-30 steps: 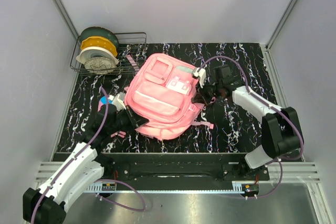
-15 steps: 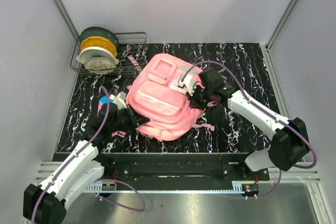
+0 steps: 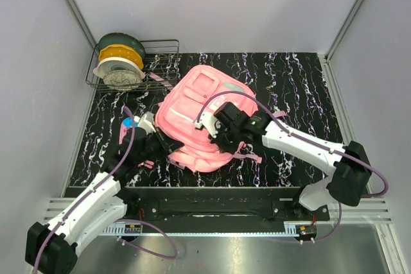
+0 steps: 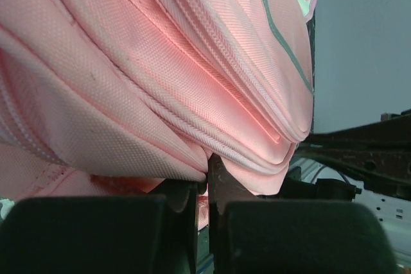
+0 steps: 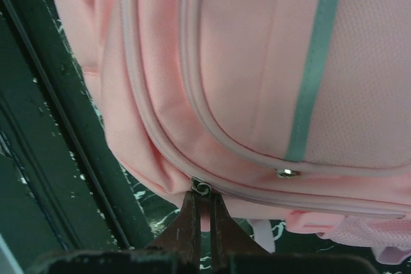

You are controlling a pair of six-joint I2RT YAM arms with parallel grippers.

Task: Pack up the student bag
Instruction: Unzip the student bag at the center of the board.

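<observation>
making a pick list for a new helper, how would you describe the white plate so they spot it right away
On the black marbled table, look to the far left corner, where a wire rack sits beside the pink bag. Four plates stand in it. Yours is the white plate, just behind the speckled one, in front of the yellow plate and the dark green plate.

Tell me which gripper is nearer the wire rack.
Left. The left gripper pinches the pink backpack's left edge, on the wire rack's side; the right gripper holds a zipper pull on the bag's near side, farther off.
</observation>
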